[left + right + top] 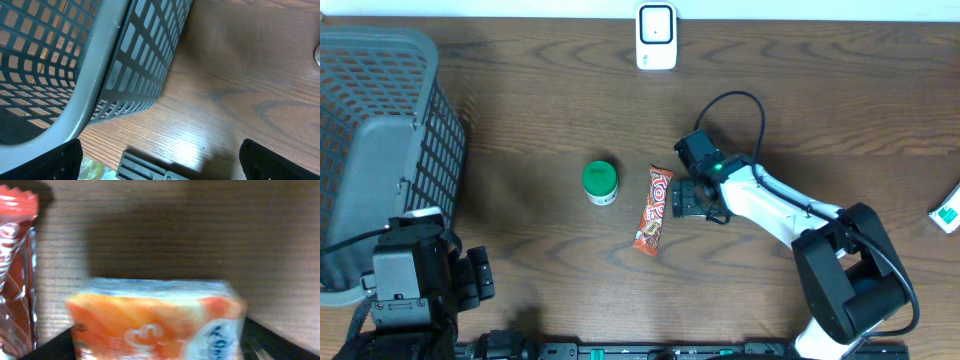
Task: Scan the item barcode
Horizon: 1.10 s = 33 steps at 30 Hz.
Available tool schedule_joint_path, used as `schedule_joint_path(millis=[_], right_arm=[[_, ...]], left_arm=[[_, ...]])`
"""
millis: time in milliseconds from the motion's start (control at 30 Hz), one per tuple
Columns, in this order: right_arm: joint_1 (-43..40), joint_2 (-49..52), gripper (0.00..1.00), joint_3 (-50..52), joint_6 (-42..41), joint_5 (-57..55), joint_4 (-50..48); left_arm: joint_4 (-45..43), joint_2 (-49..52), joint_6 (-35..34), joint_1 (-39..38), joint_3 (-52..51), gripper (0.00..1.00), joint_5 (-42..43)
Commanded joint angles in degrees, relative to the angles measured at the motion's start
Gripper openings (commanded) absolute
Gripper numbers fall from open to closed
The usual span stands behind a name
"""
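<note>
The right jaws grip an orange packet [155, 322] beside a red candy bar [654, 210]; left jaws gape wide

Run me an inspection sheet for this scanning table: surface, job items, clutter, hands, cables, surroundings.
Surface: dark wood-grain table.
Job's things: white scanner upright at the far edge; red candy bar lying flat mid-table; orange packet between the right hand's fingers, no barcode visible.
Clutter: green-lidded jar beside the candy bar, apart from it; grey mesh basket on the left; small blue-and-white box at the right edge.
Hands: left hand open and empty, next to the basket; right hand beside the candy bar, gripping the packet.
Cables: black cable looping over the right arm.
Surroundings: nothing seen.
</note>
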<state>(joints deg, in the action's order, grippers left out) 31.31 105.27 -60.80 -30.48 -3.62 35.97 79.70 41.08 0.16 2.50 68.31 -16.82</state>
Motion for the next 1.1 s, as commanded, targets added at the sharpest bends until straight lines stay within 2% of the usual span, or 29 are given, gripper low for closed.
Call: schedule_joint_path(millis=[0, 100, 333, 433, 600, 633, 667, 700, 733, 800, 900, 1067], right_arm=[[0.6, 2.8, 0.57, 0.9, -2.8, 0.5, -0.2], [0.6, 2.8, 0.5, 0.9, -3.4, 0.7, -0.2], [0.6, 2.7, 0.52, -0.8, -3.3, 6.4, 1.8], [0.6, 1.9, 0.49, -3.8, -3.3, 7.1, 6.8], [0.5, 0.7, 0.5, -11.0, -0.7, 7.2, 18.7], [0.5, 0.7, 0.53, -12.7, -0.5, 7.1, 21.7], [0.5, 0.7, 0.59, -14.0, -0.5, 7.1, 24.0], [0.5, 0.7, 0.71, -15.0, -0.5, 7.2, 25.7], [0.5, 0.7, 0.75, -15.5, -0.5, 7.1, 26.5], [0.5, 0.7, 0.78, -15.5, 1.1, 6.9, 26.6], [0.5, 0.9, 0.99, -14.2, 2.5, 5.5, 24.5], [0.5, 0.9, 0.99, -9.8, 1.8, 3.1, 19.5]], left_arm=[[0.2, -0.2, -0.1, -0.2, 0.1, 0.98, -0.3], [0.2, -0.2, -0.1, -0.2, 0.1, 0.98, -0.3], [0.2, -0.2, -0.1, -0.2, 0.1, 0.98, -0.3], [0.2, -0.2, -0.1, -0.2, 0.1, 0.98, -0.3], [0.2, -0.2, -0.1, -0.2, 0.1, 0.98, -0.3], [0.2, -0.2, -0.1, -0.2, 0.1, 0.98, -0.3], [0.2, -0.2, -0.1, -0.2, 0.1, 0.98, -0.3], [0.2, -0.2, -0.1, -0.2, 0.1, 0.98, -0.3], [0.2, -0.2, -0.1, -0.2, 0.1, 0.98, -0.3], [0.2, -0.2, -0.1, -0.2, 0.1, 0.98, -0.3], [0.2, -0.2, -0.1, -0.2, 0.1, 0.98, -0.3], [0.2, -0.2, -0.1, -0.2, 0.1, 0.98, -0.3]])
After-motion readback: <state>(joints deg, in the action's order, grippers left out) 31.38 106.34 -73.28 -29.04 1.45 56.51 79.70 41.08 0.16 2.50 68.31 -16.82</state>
